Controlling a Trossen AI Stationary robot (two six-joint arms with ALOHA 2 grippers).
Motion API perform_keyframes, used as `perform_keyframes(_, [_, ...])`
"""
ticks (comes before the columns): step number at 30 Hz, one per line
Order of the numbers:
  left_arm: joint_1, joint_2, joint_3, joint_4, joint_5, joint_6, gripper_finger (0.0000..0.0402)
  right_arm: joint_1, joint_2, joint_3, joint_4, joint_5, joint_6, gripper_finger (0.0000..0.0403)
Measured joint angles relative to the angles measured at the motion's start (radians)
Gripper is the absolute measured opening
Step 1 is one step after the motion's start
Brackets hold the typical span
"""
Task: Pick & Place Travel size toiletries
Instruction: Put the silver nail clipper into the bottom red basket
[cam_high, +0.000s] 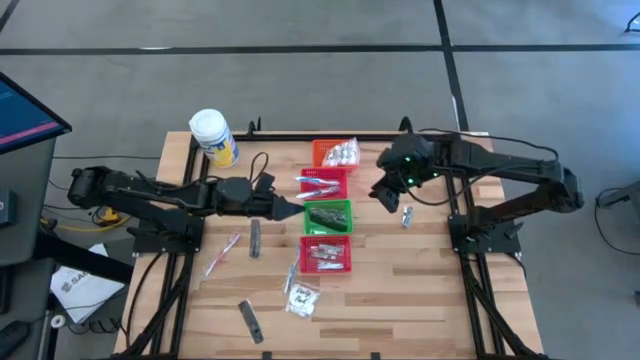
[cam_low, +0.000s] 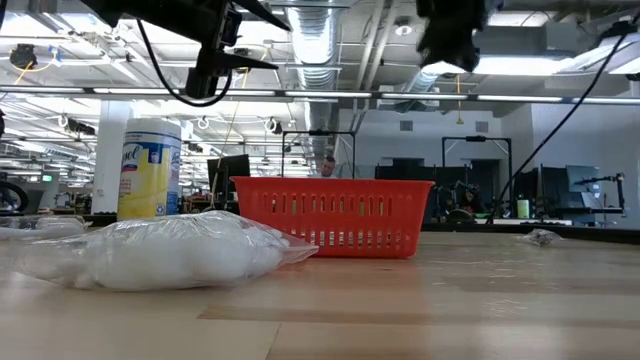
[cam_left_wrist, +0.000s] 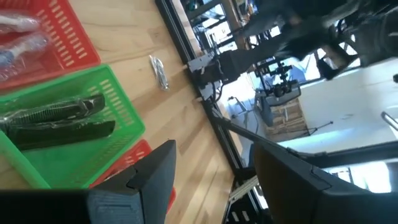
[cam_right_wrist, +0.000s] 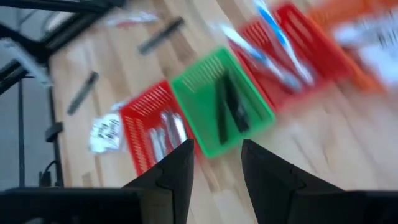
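Four mesh baskets stand in a column at mid-table: orange with clear packets, red with toothbrushes, green with dark strips, red with silvery tubes. Loose on the wood lie a toothbrush, two dark strips, sachets and a silvery tube. My left gripper hovers open at the green basket's left side. My right gripper hangs open and empty above the table, right of the baskets.
A large white jar with a yellow label stands at the far left corner of the table. In the low view a sachet lies close to the near edge, in front of a red basket. Bare wood lies right of the baskets.
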Motion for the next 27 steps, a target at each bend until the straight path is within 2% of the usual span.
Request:
perform_keyframes(7, [0.000,0.000,0.000,0.014,-0.046,-0.020,0.0209,-0.059,-0.076,-0.177,-0.037,0.000,0.112,0.0127])
perform_keyframes(14, [0.011,0.000,0.000,0.044,-0.055,-0.015,0.0209,-0.079,-0.090,-0.318,-0.079,0.000,0.195,0.0127])
perform_keyframes(20, [0.048,-0.001,0.000,0.057,-0.059,0.067,0.0209,-0.051,-0.090,-0.393,-0.092,-0.002,0.341,0.0127])
perform_keyframes(27, [0.091,-0.001,0.000,0.080,-0.041,0.155,0.0209,-0.012,-0.090,-0.409,-0.106,-0.001,0.540,0.0127])
